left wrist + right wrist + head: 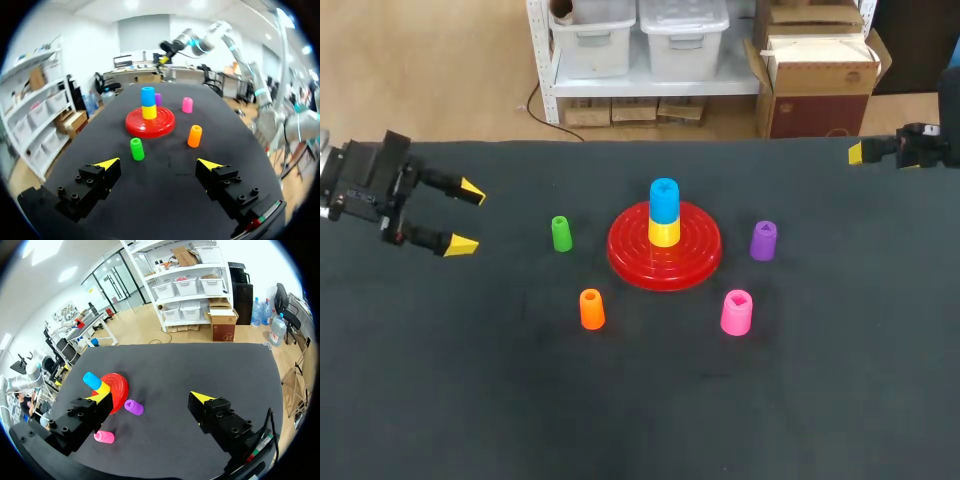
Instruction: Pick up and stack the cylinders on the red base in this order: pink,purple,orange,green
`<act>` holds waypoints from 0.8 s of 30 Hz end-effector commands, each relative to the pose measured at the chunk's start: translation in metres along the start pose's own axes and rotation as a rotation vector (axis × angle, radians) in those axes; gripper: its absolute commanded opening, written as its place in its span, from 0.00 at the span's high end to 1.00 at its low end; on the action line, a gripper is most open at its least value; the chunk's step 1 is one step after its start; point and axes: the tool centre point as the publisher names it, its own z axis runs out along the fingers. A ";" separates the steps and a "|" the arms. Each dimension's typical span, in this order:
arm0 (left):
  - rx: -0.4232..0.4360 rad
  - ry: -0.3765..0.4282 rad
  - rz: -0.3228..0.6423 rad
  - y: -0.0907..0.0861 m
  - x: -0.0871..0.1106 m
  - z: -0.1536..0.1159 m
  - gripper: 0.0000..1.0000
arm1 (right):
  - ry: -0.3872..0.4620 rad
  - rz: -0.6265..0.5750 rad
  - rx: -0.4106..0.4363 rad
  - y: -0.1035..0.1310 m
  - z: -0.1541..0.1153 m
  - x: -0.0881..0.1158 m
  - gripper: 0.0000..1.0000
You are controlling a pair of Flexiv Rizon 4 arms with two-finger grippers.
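Red plastic, ridged in rings: the base (664,250) sits near the middle of the black table (820,400). It carries a yellow cylinder (663,232) with a blue cylinder (664,200) on top of it. None of my four pieces is on the stack.

The pink cylinder (736,312) stands upright just off the base's rim, on its right and toward the head camera. The purple cylinder (763,240) stands to the base's right, close to the rim but not touching it. On the other side, the orange cylinder (591,308) stands to the left and toward the camera, and the green cylinder (561,233) stands farther left, level with the base. All four are apart from one another.

My left gripper (467,217) hangs over the table's left part, well apart from the green cylinder. Its jaws are spread wide with nothing between them. In its wrist view the green and orange pieces lie ahead of the fingers.

My right gripper (152,396) is at the far right edge of the table. Its jaws are likewise apart and empty, with the purple and pink cylinders ahead of it.
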 end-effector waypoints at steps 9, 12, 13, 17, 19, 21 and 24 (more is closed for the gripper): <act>-0.038 -0.062 -0.125 -0.006 -0.019 0.012 0.00 | 0.000 0.000 0.000 0.000 0.000 0.000 0.00; -0.046 -0.086 -0.147 -0.006 -0.025 0.016 0.00 | 0.000 0.000 0.000 0.000 0.000 0.000 0.00; -0.046 -0.085 -0.146 -0.005 -0.027 0.017 0.00 | 0.000 0.000 0.000 0.000 0.000 0.000 0.00; -0.047 -0.074 -0.112 -0.004 -0.030 0.019 0.00 | 0.000 0.000 0.000 0.000 0.000 0.000 0.00; -0.047 -0.068 -0.082 -0.004 -0.029 0.018 0.00 | 0.000 0.000 0.000 0.000 0.000 0.000 0.00; -0.044 -0.058 -0.068 -0.004 -0.029 0.018 0.00 | 0.000 0.000 0.000 0.000 0.000 0.000 0.00; -0.044 -0.058 -0.068 -0.004 -0.029 0.018 0.00 | 0.000 0.000 0.000 0.000 0.000 0.000 0.00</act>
